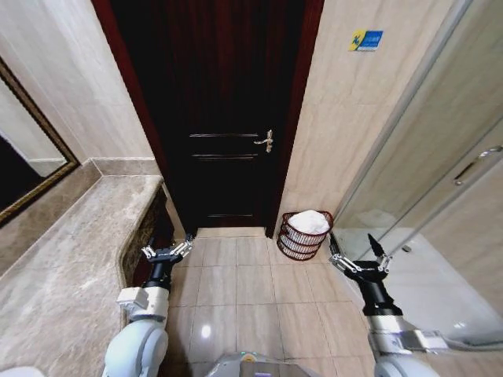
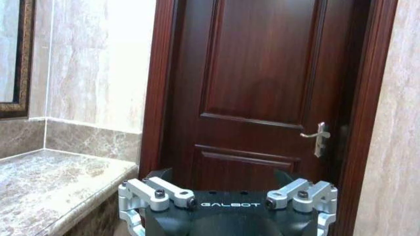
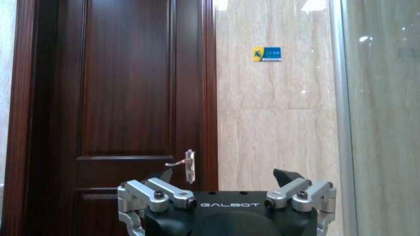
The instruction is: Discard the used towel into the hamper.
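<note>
- The towel (image 1: 311, 221) is white and sits in the hamper (image 1: 302, 239), heaped up over the rim. So the drop looks done, or close to done.
- The hamper stands on the tiled floor (image 1: 228, 283), at the floor's far right corner, right by the wall and just beside the dark door (image 1: 228, 118).
- L gripper (image 1: 167, 252) hangs low over the floor's left edge, next to the stone surface (image 1: 63, 267). Its fingers are spread wide and hold nothing.
- R gripper (image 1: 358, 256) hangs near the hamper, a bit to its right and closer to the robot, by the glass shower wall (image 1: 440, 181). Its fingers are spread too, w/ nothing in them.
- My guess at the step: the towel is let go and both arms are clear of it. Next move prob. needs little: check the towel won't slip off the top, since it sits high, and keep the R arm from bumping the hamper.
- Count: 1 hamper, 1 towel, 2 grippers, 1 door w/ 1 handle (image 1: 267, 141), 1 blue sign (image 1: 366, 40) on the wall.
</note>
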Robot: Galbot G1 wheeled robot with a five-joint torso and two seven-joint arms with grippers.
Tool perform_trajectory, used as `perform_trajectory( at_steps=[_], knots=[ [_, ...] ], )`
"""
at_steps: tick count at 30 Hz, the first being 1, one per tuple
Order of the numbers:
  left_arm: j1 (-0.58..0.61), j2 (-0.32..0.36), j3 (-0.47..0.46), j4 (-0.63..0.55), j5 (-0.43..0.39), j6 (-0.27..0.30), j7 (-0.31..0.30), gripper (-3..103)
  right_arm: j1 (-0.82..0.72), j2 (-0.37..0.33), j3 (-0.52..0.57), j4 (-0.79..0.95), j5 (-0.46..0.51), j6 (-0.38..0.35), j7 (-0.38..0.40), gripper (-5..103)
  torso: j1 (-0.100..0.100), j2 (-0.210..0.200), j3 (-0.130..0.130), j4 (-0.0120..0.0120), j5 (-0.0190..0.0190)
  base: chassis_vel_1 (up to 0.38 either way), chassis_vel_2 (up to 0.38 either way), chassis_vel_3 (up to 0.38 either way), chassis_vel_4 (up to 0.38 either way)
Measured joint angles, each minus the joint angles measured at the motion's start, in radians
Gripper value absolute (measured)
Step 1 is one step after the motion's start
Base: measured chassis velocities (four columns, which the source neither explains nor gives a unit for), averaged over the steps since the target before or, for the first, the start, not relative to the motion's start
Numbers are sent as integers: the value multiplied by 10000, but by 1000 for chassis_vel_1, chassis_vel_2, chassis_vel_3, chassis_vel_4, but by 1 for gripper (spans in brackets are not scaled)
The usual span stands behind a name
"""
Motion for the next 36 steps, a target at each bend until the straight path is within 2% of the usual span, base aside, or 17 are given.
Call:
perform_trajectory(
  at_steps=[36],
  knots=[
    [4,0,0,0,0,0,0,100,-4,0,0,0,0,0,0,100,-15,4,-5,-3,-1,-11,-16,13,13]
  ],
)
